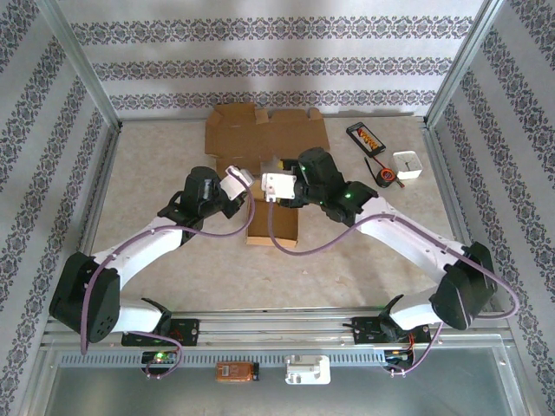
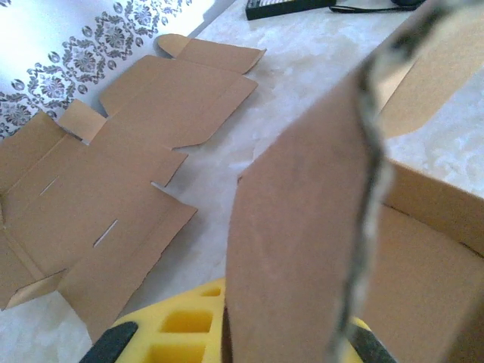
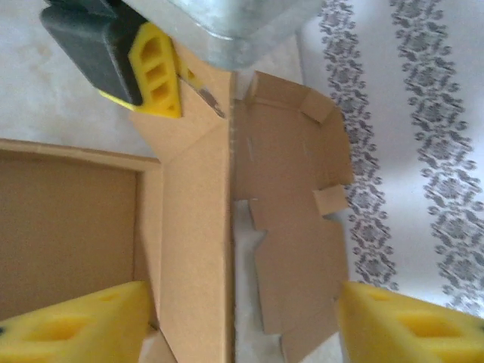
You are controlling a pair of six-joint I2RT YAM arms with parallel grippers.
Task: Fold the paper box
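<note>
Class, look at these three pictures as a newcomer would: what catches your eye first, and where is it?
At the middle of the table, over a half-folded cardboard box, the left gripper pinches a raised flap while the right gripper stands open around a side panel. At the far edge lies a flat unfolded cardboard sheet.

We see a brown paper box (image 2: 295,249), dull and a bit rough. The flat sheet (image 2: 113,204) is the same card. The table (image 2: 302,68) looks smooth like stone. The finger pads (image 3: 76,325) look like spongy yellow foam.
</note>
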